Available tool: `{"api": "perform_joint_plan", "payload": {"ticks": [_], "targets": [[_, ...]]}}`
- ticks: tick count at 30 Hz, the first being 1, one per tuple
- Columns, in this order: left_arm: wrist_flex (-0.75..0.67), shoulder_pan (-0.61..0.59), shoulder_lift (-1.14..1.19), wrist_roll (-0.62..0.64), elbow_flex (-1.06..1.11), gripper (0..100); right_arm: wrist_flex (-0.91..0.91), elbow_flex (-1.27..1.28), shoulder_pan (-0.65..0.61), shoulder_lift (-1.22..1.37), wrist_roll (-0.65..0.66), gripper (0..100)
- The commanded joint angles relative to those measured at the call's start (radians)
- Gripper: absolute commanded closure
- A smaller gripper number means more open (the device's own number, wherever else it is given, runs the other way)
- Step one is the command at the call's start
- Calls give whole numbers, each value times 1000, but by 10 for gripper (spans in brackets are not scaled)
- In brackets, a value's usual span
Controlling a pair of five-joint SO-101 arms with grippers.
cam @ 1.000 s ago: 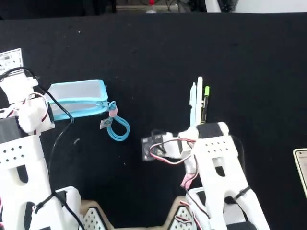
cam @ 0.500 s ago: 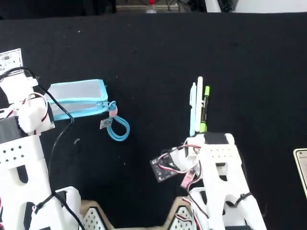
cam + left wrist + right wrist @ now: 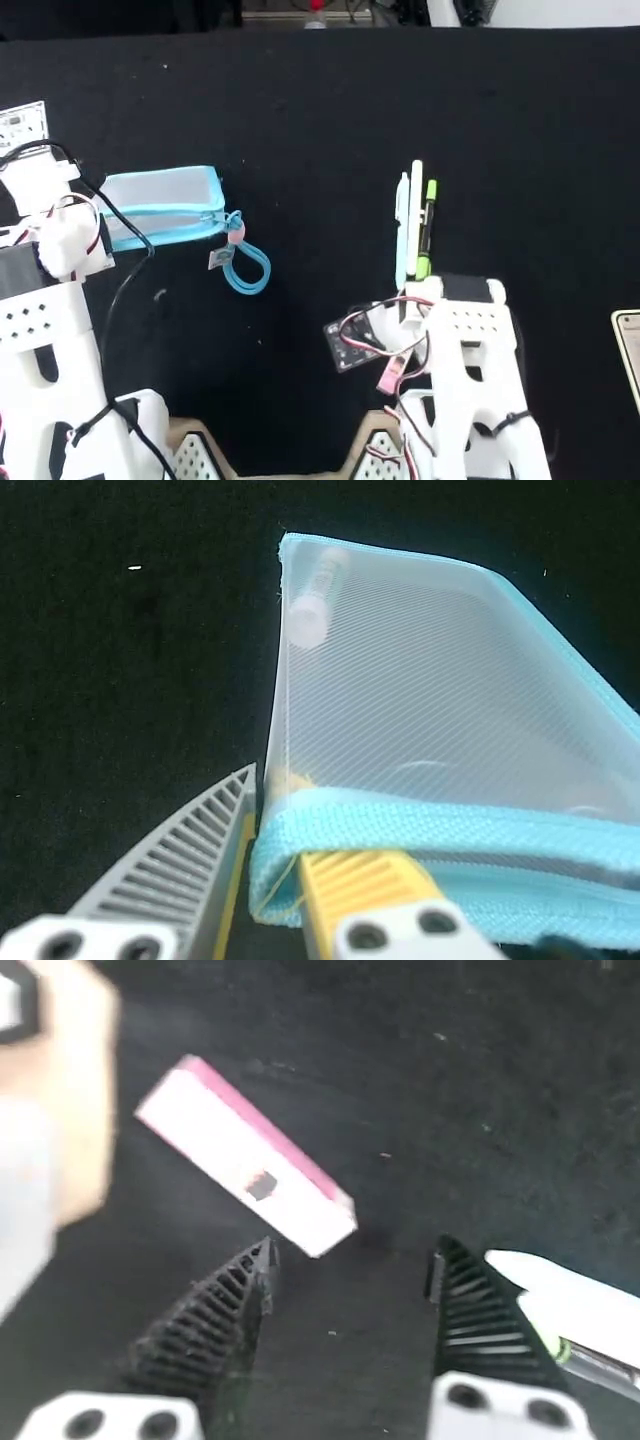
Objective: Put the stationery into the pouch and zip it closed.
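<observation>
Right claw (image 3: 352,1250) gapes, eraser (image 3: 245,1170) just beyond its tips; left claw (image 3: 268,785) pinches pouch (image 3: 420,690).

The table (image 3: 320,90) has a flat black surface. Toward its left side in the high view lies a translucent pouch (image 3: 160,198) with light-blue trim, and its blue loop strap (image 3: 248,270) is spread on the surface just beside it. Right of centre, a pale-blue pen (image 3: 402,225), a white pen (image 3: 415,212) and a green-tipped marker (image 3: 428,225) lie parallel, side by side. A pink-and-white eraser (image 3: 245,1170) lies flat near them. A phone (image 3: 628,345) lies at the right edge.
</observation>
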Motion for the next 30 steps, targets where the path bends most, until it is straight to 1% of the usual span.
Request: {"api": "perform_joint_plan", "payload": {"ticks": [1, 5, 7, 11, 20, 21, 23, 26, 28, 30], "targets": [[-14, -7, -12, 9, -56, 970, 100, -50, -29, -59, 14, 747], [-14, -10, -12, 9, -56, 970, 87, 18, -109, -82, 14, 747], [-14, -10, -12, 9, -56, 970, 35, 61, -129, -84, 14, 747], [-14, -12, -12, 9, -56, 970, -77, 145, -123, -85, 14, 748], [-14, -12, -12, 9, -56, 970, -112, 170, -110, -87, 9, 753], [-14, -12, -12, 9, -56, 970, -126, 170, -110, -87, 8, 774], [-14, -12, -12, 9, -56, 970, -141, 170, -110, -87, -5, 855], [-14, -12, -12, 9, -56, 970, -146, 151, -118, -88, -120, 992], [-14, -12, -12, 9, -56, 970, -141, 116, -118, -88, -224, 975], [-14, -12, -12, 9, -56, 970, -141, 76, -120, -88, -370, 989]]}}
